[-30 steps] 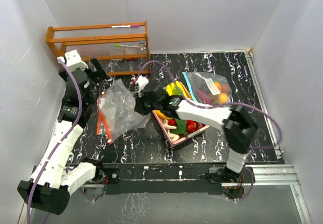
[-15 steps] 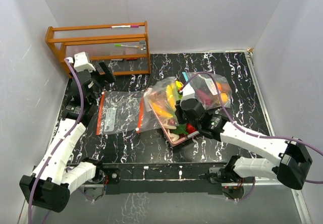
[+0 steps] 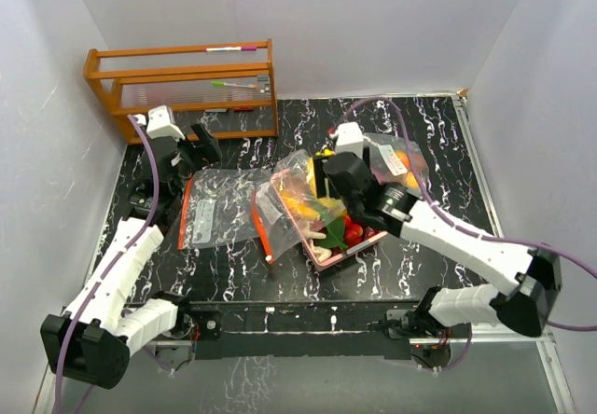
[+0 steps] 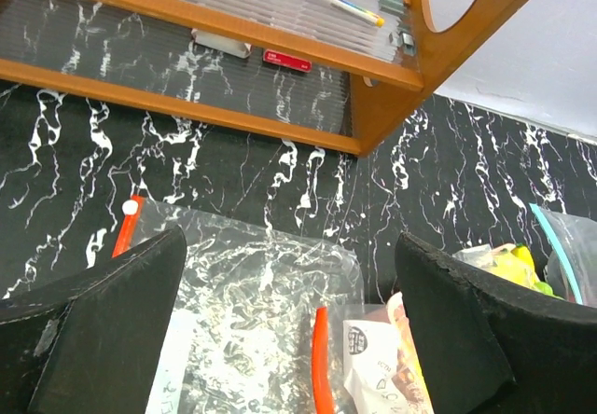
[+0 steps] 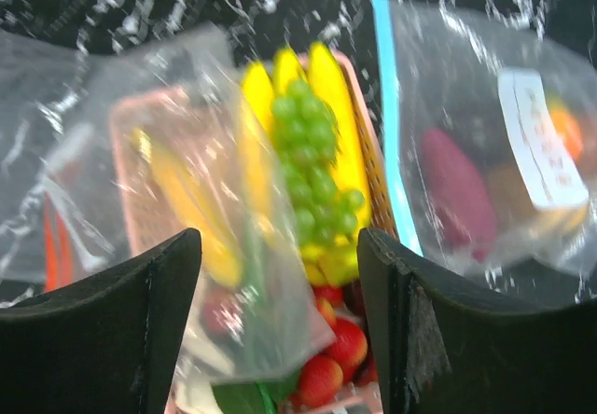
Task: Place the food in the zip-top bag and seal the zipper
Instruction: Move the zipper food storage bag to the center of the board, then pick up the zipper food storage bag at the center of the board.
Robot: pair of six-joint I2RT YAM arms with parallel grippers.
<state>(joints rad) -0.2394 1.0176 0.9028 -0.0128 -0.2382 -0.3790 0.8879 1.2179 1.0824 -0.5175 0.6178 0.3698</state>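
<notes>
While left gripper (image 4: pixel 289 246) and right gripper (image 5: pixel 278 246) gape empty, a crinkly clear zip-top bag (image 5: pixel 177 153) drapes glossy food (image 5: pixel 306 148).

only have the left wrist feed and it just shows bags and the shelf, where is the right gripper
Observer: The right gripper hangs over the pink tray, its jaws apart with nothing between them.
Operator: is there food in that tray
Observer: Yes: a banana bunch, green grapes and red berries, with a clear bag draped over the tray's left part.
Operator: anything bagged
Observer: The blue-zipper bag right of the tray holds a dark purple piece.
</notes>
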